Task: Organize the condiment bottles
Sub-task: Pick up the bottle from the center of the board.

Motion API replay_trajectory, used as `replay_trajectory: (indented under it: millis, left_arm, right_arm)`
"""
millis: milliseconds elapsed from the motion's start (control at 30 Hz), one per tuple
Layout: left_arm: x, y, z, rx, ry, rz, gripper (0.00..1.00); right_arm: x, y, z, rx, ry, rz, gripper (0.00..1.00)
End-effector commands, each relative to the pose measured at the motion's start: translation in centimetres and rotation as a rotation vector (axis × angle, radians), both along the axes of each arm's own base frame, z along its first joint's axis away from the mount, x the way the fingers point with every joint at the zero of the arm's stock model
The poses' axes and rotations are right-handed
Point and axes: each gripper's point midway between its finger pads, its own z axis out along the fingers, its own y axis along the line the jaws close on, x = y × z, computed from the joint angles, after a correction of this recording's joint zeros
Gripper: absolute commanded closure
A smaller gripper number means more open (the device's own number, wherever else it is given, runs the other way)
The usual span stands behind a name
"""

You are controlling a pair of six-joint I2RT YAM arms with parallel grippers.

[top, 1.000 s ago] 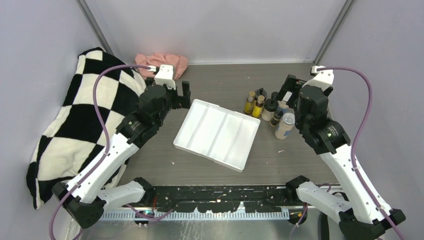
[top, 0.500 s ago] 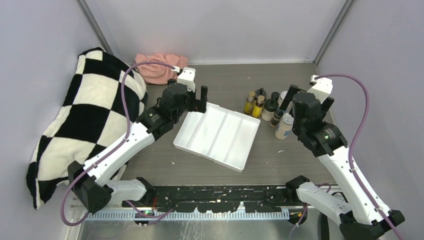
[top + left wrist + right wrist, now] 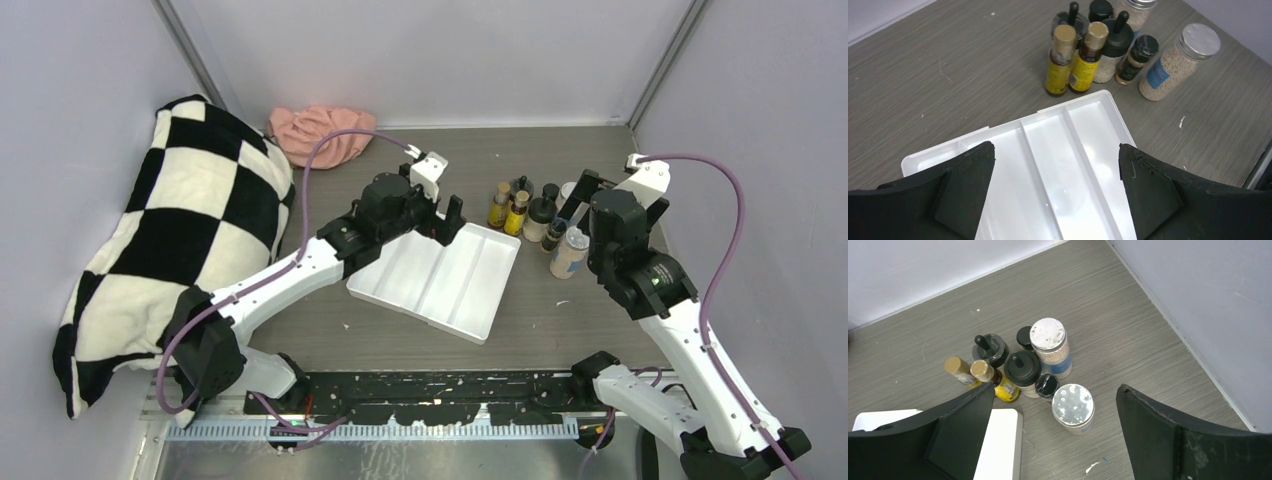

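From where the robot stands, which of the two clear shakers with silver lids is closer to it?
The clear silver-lidded shaker on the cluster's robot-side edge, next to the tiny dark bottle; the other shaker stands farther back.

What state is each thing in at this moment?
left hand, open, holding nothing.
right hand, open, holding nothing.
white tray, flat, empty.
yellow bottles, upright, capped.
black-lidded jars, upright, lidded.
silver-lidded shakers, upright, lidded.
small dark bottles, upright, capped.
checkered cushion, plump.
pink cloth, bunched.
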Motion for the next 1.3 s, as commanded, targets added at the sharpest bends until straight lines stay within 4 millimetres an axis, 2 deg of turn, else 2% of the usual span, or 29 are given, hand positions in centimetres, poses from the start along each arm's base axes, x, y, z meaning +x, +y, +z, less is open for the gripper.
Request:
replay_trajectory:
  millis: [0,167,300,500,700,900,1100,1267]
  left_arm:
    - [-0.7,-2.3,2.1,-0.075,-0.137,-0.140,0.05]
    - [-1.1,-3.0,1.8,-0.095,-0.186,-0.198,0.06]
    - [-0.7,-3.3,2.0,-0.127,-0.228,-0.192,0.04]
    - [-0.1,-4.6,0.5,-0.156,-0.248,-0.203,0.04]
    - [1.4,-5.8,-0.7,-0.167,-0.285,-0.191,0.11]
    - [3.3,-7.2,-1.7,-0.201,-0.327,-0.168,0.10]
    - [5.0,-8.7,-3.4,-0.201,-0.354,-0.162,0.10]
    - [6.0,-9.5,-3.8,-0.204,-0.383,-0.160,0.11]
  right_arm:
    - [1.0,0.8,1.7,0.067,-0.101,0.006,0.02]
    - [2.0,1.3,2.3,0.087,-0.139,0.007,0.02]
    - [2.8,1.5,2.4,0.091,-0.157,-0.004,0.02]
    - [3.9,1.6,2.9,0.105,-0.200,-0.027,0.02]
    - [5.0,1.1,4.4,0.120,-0.268,-0.062,0.02]
    - [6.5,0.8,6.3,0.128,-0.329,-0.085,0.02]
    - [8.2,0.4,7.0,0.122,-0.359,-0.104,0.02]
    - [9.4,0.0,7.5,0.143,-0.390,-0.108,0.03]
